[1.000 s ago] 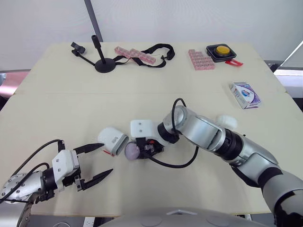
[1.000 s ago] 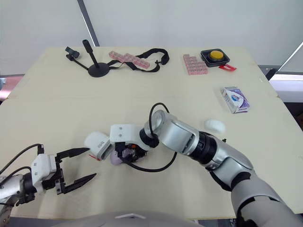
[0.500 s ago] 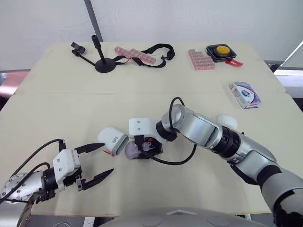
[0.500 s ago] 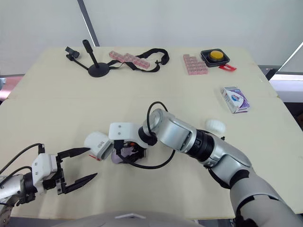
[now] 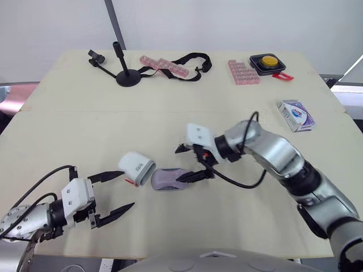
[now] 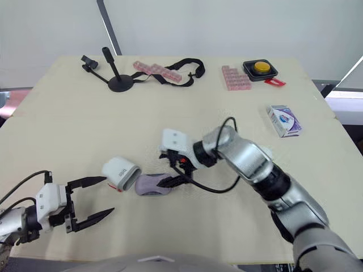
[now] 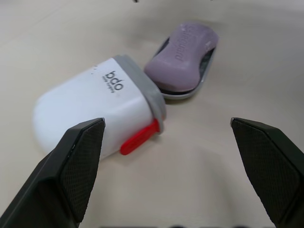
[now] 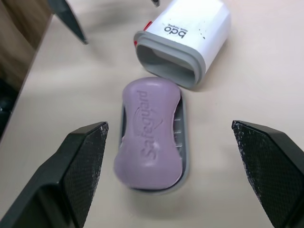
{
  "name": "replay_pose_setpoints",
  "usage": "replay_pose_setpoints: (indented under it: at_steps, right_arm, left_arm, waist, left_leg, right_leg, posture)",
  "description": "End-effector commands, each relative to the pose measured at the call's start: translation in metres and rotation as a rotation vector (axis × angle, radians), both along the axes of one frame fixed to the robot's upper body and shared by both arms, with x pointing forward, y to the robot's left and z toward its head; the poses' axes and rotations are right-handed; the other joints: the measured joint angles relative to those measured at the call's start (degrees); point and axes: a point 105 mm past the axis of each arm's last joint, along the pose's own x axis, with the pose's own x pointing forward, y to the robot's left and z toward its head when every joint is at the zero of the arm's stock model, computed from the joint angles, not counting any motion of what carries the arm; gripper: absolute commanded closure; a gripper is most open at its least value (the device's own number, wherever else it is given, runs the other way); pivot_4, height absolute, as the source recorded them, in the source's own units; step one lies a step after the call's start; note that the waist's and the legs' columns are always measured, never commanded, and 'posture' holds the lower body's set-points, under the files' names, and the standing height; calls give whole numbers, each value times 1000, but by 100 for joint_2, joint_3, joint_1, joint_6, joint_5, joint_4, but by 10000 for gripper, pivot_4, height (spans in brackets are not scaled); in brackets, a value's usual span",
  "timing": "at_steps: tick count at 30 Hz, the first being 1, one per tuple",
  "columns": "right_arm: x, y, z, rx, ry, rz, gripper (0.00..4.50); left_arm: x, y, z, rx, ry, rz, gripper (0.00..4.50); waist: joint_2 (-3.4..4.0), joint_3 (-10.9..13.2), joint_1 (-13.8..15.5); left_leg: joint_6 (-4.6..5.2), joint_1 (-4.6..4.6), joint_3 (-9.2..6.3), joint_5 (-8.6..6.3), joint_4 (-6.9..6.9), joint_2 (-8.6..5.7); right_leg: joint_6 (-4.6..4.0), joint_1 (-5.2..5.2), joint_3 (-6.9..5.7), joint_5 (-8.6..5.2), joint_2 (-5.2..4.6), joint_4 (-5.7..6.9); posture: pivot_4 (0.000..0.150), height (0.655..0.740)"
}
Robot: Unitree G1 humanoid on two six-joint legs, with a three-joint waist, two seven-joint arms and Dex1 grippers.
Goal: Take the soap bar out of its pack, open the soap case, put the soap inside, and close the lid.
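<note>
Spreading wide, the two black fingers of the right gripper [image 5: 189, 164] hold nothing. Just ahead of them lies the purple soap [image 8: 149, 130], flat on the grey tray [image 8: 184, 142] of the case. In the wrist view it sits between the two fingers and clear of both. In the head views one fingertip overlaps the nearer end of the tray, and whether it touches cannot be told. The soap covers most of the tray, leaving only the rim and a strip of ribs in sight.

Just beyond the soap, away from this gripper, the white cover [image 8: 190, 33] lies on its side with its open, grey-edged mouth turned toward the soap. The two are close but apart. A red latch [image 7: 139, 139] sticks out at its edge, and the inside is in shadow.

Farther out past the cover, the left gripper [image 5: 119, 190] has its fingers apart and empty above the table [image 5: 74, 130]. Well behind the right arm lies a purple-and-white pack [image 5: 295, 114], its print too small to read.
</note>
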Motion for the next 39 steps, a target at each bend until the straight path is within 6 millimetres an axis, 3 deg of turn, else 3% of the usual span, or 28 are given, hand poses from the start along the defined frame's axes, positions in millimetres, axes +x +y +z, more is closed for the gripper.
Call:
replay_pose_setpoints:
  at_steps: [1, 4, 10, 18, 22, 27, 39]
  right_arm:
    - [-8, -19, 16, 232, -83, 87, 544]
    - [-12, -44, 12, 440, -132, 76, 544]
    - [-12, -66, -6, 563, -146, 17, 544]
    - [-12, -76, -16, 567, -180, -1, 544]
    - [-14, -80, -18, 565, -182, -3, 544]
    - [-26, -92, -34, 532, -152, -25, 544]
    - [-38, -117, -46, 489, -135, -111, 544]
  left_arm:
    - [3, 5, 8, 13, -40, -1, 0]
    - [4, 6, 8, 15, -48, 5, 0]
    - [6, 6, 9, 16, -64, 11, 0]
    - [27, 24, 21, 155, -124, -59, 0]
    - [38, 23, 28, 183, -136, -115, 0]
    - [57, 9, 41, 242, -150, -262, 0]
    - [71, 3, 38, 344, -72, -485, 0]
  waist:
    - [-4, -3, -13]
    - [-16, -10, -11]
    - [-17, -11, -96]
    - [-19, -12, -77]
    - [-21, -14, -79]
    - [-21, -14, -37]
    - [-21, -14, -52]
  left_leg:
    - [0, 0, 1, 0, 0, 0]
    - [-1, -5, -2, -2, -4, 1]
    - [9, -6, -5, -2, 4, -1]
    - [20, -7, -14, 6, 7, -4]
    - [21, -9, -15, 6, 9, -7]
    - [22, -15, -23, 6, 12, -7]
    - [23, -14, -17, 6, 14, -12]
  right_leg:
    - [0, 0, 0, 0, 1, -3]
    - [0, 0, 3, 0, -4, -25]
    - [-4, 2, 2, 1, -6, -27]
    - [-7, 6, -6, 2, -7, -25]
    - [-7, 6, -10, 2, -10, -24]
    - [-7, 3, -18, 2, -9, -4]
    - [-8, 5, -16, 2, -13, -17]
  posture:
    - [1500, 7143]
    - [1500, 7143]
    - [1500, 7143]
    - [1500, 7143]
    - [1500, 7143]
    - [1500, 7143]
    - [1500, 7143]
